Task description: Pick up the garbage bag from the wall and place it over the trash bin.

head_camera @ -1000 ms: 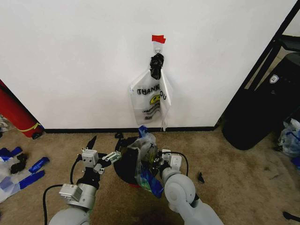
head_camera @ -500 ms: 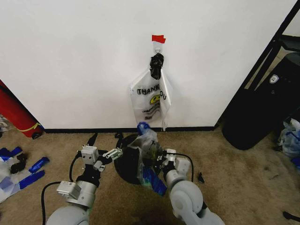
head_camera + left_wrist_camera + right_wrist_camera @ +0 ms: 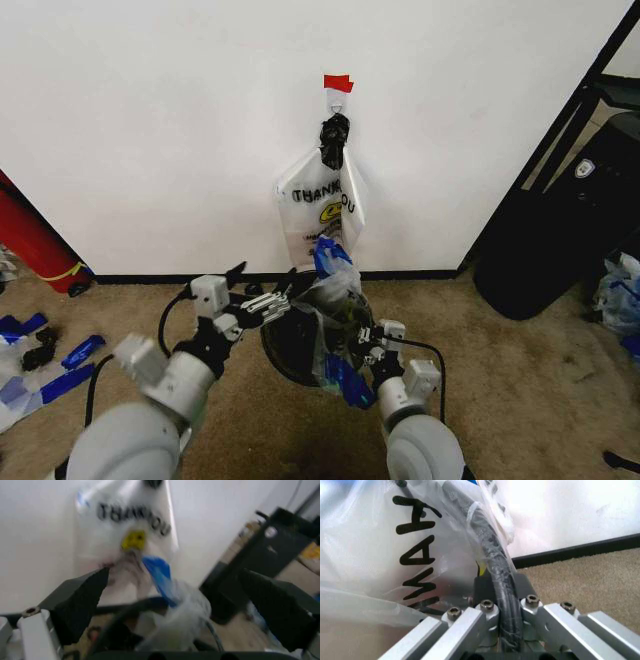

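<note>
Right gripper (image 3: pixel 501 609) clamped on bag (image 3: pixel 335 300) and bin (image 3: pixel 300 345) rim together, bag draped over bin below wall (image 3: pixel 180 120); left gripper (image 3: pixel 268 304) spread open at opposite rim.

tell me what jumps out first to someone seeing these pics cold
First, the clear "THANK YOU" bag hanging from a hook under red tape on the white wall. Below it, the garbage bag with blue patches is draped over the black trash bin on the carpet. The right tool is clamped on the bin's rim through the plastic; the left tool is open at the opposite edge.
</note>
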### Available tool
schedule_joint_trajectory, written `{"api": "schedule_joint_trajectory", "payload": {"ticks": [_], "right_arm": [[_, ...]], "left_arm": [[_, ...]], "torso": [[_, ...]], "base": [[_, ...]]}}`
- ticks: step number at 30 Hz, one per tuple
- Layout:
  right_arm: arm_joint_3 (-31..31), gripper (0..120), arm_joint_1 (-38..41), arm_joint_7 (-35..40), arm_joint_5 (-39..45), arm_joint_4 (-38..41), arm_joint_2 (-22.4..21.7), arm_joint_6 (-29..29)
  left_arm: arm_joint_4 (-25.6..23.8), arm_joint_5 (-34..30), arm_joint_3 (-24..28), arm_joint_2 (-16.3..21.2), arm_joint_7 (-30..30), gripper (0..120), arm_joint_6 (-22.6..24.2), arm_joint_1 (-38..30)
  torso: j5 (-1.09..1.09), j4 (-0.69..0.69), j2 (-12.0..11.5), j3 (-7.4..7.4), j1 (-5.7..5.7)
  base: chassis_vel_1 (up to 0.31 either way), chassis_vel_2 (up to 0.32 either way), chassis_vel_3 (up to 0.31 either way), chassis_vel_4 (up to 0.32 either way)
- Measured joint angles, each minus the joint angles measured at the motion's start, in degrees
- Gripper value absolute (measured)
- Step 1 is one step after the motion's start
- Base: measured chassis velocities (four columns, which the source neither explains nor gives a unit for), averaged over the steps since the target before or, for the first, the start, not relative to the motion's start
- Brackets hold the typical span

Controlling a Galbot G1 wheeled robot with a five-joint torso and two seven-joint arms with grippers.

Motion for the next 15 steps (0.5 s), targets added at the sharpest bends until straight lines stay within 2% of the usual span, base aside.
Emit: {"api": "schedule_joint_trajectory", "payload": {"ticks": [2,4,5,8,9,11,15], "right_arm": [[-0.34,0,-0.6,-0.05,-0.19,0.76,0.28,0.0],[-0.43,0,-1.15,0.13,0.83,1.48,0.76,-0.06],[-0.43,0,-1.15,0.13,0.83,1.48,0.76,-0.06],[-0.44,0,-1.8,0.57,3.32,2.69,1.62,-0.43],[-0.44,0,-1.8,0.57,3.32,2.69,1.62,-0.43],[-0.38,0,-2.68,0.58,2.87,2.98,2.21,-0.37],[-0.1,0,-3.36,0.49,1.71,2.98,2.39,-0.17]], "left_arm": [[0.0,-4.24,0.84,0.94,0.13,96,0.93,-1.03],[0.0,-7.83,2.5,0.83,-0.17,95,1.99,-3.18],[0.0,-7.83,2.5,0.83,-0.17,95,1.99,-3.18],[0.04,-10.6,6.75,-0.08,-1.0,94,2.88,-7.87],[0.04,-10.6,6.75,-0.08,-1.0,94,2.88,-7.87],[0.91,-12.27,11.29,-1.02,-2.18,93,3.32,-12.9],[2.48,-13.81,14.6,-2.01,-3.36,89,3.98,-16.61]], "torso": [[0.0,0.05,0.0,0.0,0.0],[-0.01,0.04,0.0,0.0,0.0],[-0.01,0.04,0.0,0.0,0.0],[-0.01,0.01,0.0,0.0,0.0],[-0.01,0.01,0.0,0.0,0.0],[0.0,0.0,0.0,0.0,0.0],[0.0,0.0,0.0,0.0,0.0]], "base": [[0.0,0.0,0.0,0.0],[0.0,0.0,0.0,0.0],[0.0,0.0,0.0,0.0],[0.0,0.0,0.0,0.0],[0.0,0.0,0.0,0.0],[0.0,0.0,0.0,0.0],[0.0,0.0,0.0,0.0]]}}
